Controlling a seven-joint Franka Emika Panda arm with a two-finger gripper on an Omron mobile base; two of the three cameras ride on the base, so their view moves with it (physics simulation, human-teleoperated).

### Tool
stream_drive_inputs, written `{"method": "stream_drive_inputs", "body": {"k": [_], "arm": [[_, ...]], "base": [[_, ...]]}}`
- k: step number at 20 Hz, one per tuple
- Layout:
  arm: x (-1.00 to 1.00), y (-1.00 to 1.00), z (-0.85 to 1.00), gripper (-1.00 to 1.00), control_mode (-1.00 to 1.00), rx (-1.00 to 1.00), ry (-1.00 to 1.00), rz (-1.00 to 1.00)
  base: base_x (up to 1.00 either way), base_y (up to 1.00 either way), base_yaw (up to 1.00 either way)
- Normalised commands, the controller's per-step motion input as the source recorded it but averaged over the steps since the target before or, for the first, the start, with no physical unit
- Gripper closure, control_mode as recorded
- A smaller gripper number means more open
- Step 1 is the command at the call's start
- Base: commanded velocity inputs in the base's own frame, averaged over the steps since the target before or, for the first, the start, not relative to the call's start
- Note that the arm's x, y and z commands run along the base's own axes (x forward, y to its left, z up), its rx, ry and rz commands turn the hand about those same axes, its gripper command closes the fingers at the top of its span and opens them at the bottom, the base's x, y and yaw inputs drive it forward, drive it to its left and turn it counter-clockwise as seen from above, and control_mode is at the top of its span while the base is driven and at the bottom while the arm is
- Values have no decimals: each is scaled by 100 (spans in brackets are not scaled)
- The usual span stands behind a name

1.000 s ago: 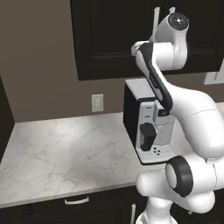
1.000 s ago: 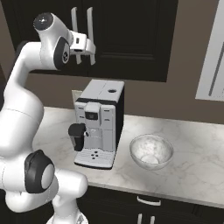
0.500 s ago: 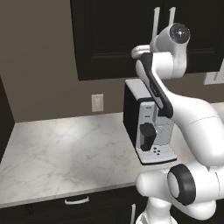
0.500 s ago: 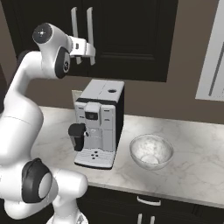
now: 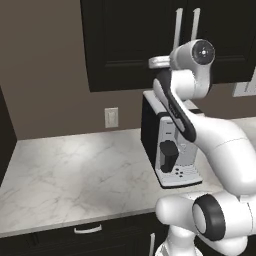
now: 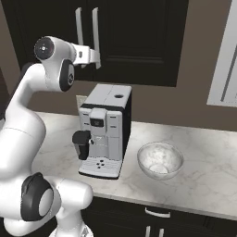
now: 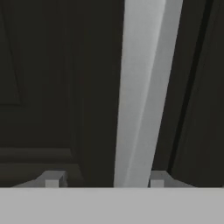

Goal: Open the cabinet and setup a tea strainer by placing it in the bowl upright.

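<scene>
Left base view: the cabinet [image 5: 125, 45] fills the top, doors closed; the coffee machine [image 5: 167, 145] stands below. Right base view: the gripper [image 6: 95, 58] sits at a handle [image 6: 96, 28], the bowl [image 6: 160, 159] right of centre on open counter [image 6: 208, 152]. Hand view: fingertips [image 7: 53, 178] straddle the bar (jaws apart, not touching).

The left base view is looking forward and down from behind the arm, on its left side; the right base view is doing the same from its right. Both are sharing the counter [image 5: 75, 170], the coffee machine [image 6: 104, 132] and the cabinet [image 6: 139, 37]. The hand view is sitting very close to a silver handle [image 7: 142, 92] (running top to bottom).
</scene>
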Motion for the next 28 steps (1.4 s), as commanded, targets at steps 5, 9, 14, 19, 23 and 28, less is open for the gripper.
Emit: {"method": "stream_drive_inputs", "body": {"k": [5, 9, 14, 19, 23, 28], "arm": [[16, 0, 0, 100, -100, 0, -3, 1], [-26, 0, 0, 100, -100, 0, 0, 1], [-85, 26, 0, 100, -100, -2, -1, 0], [-96, 59, 0, 100, -100, -3, 0, -6], [-94, 67, 0, 100, -100, -2, 0, -12], [-91, 64, 0, 100, -100, -3, 7, -21]], "base": [[0, 0, 0], [0, 0, 0], [0, 0, 0], [0, 0, 0], [0, 0, 0], [0, 0, 0]]}}
